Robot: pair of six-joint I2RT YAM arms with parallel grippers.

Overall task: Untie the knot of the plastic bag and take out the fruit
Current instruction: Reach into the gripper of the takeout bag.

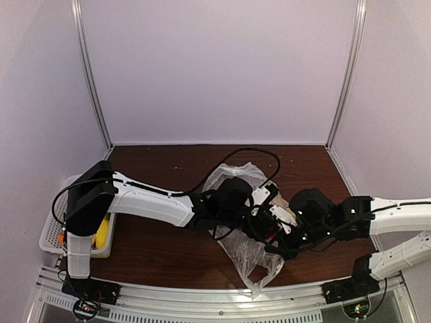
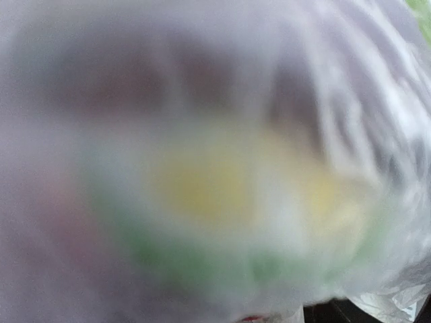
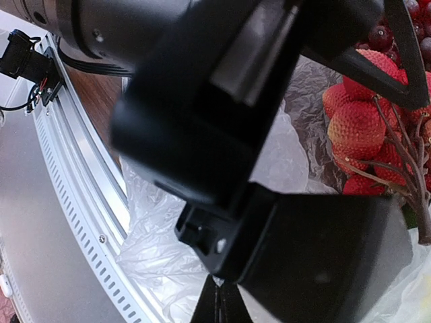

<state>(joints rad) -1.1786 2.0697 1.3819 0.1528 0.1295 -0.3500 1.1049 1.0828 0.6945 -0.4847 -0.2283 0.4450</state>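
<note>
The clear plastic bag [image 1: 252, 259] lies crumpled in the middle of the table, and no knot shows on it. My left gripper [image 1: 269, 207] reaches into its top with its white fingers apart, open. Film covers the left wrist view, where blurred yellow fruit [image 2: 202, 185] and green fruit [image 2: 188, 262] show through it. Red bumpy fruit [image 3: 357, 121] and purple grapes [image 3: 404, 33] lie in the bag beyond the left arm's black body [image 3: 202, 101]. My right gripper [image 3: 219, 303] [image 1: 281, 235] is shut, its tips pinched on the plastic bag's [image 3: 161, 249] film.
A white slotted basket [image 1: 50, 232] stands at the left edge with a yellow fruit [image 1: 102, 232] in it. A black cable [image 1: 249, 153] loops over the table behind the bag. The metal rail [image 3: 74, 202] runs along the near edge.
</note>
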